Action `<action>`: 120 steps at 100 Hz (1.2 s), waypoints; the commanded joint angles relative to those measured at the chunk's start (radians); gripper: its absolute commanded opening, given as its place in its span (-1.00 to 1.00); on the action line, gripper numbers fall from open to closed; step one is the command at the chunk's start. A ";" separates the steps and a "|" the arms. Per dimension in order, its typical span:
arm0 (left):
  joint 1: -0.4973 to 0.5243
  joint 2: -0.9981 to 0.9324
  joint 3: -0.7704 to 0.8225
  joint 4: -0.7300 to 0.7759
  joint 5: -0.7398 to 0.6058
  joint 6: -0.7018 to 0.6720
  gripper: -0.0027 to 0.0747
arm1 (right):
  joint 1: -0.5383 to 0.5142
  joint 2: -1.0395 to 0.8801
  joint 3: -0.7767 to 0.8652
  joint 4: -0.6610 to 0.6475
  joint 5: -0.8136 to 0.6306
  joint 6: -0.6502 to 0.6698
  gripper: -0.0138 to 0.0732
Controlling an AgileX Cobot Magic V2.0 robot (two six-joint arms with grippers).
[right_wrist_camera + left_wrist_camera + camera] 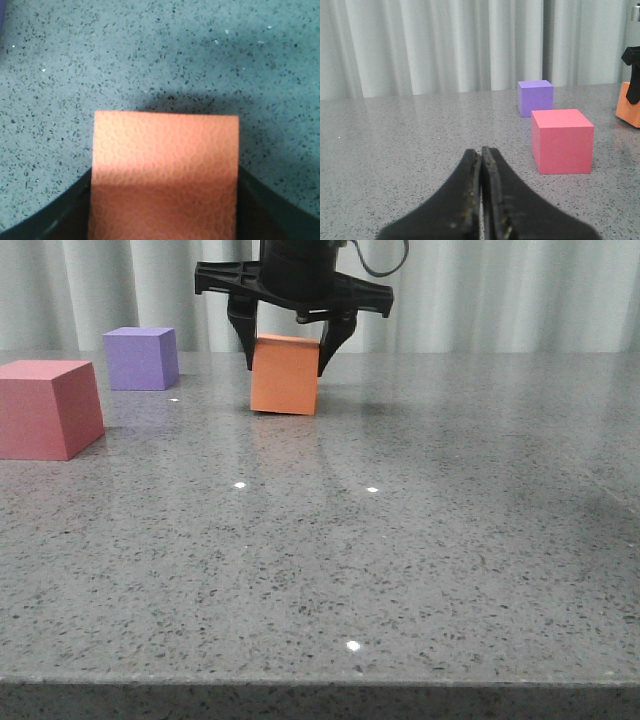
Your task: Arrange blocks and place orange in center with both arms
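Note:
The orange cube (285, 373) is at the far middle of the table, slightly tilted, between the fingers of my right gripper (286, 352), which is shut on its two sides. In the right wrist view the cube (165, 165) fills the space between the black fingers of the gripper (164, 212). The purple cube (141, 357) stands at the far left, and the pinkish-red cube (45, 408) is nearer, at the left edge. My left gripper (481, 151) is shut and empty, low over the table, with the pinkish-red cube (562, 141) and the purple cube (535, 97) ahead of it.
The grey speckled table (400, 540) ends at a front edge near the camera. A pale curtain (500, 290) hangs behind the far edge. The orange cube (630, 107) and a right finger (634, 75) show at the edge of the left wrist view.

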 commanded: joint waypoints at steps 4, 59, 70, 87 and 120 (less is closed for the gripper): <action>0.003 -0.031 0.041 -0.007 -0.086 -0.002 -0.98 | -0.002 -0.058 -0.030 -0.008 -0.049 0.001 0.43; 0.003 -0.031 0.041 -0.007 -0.086 -0.002 -0.98 | -0.022 -0.163 -0.033 -0.008 -0.030 -0.150 0.84; 0.003 -0.031 0.041 -0.007 -0.086 -0.002 -0.98 | -0.055 -0.206 -0.030 -0.008 -0.020 -0.217 0.84; 0.003 -0.031 0.041 -0.007 -0.086 -0.002 -0.98 | -0.120 -0.276 -0.030 -0.008 0.018 -0.306 0.84; 0.003 -0.031 0.041 -0.007 -0.086 -0.002 -0.98 | -0.276 -0.387 0.027 -0.008 0.083 -0.448 0.84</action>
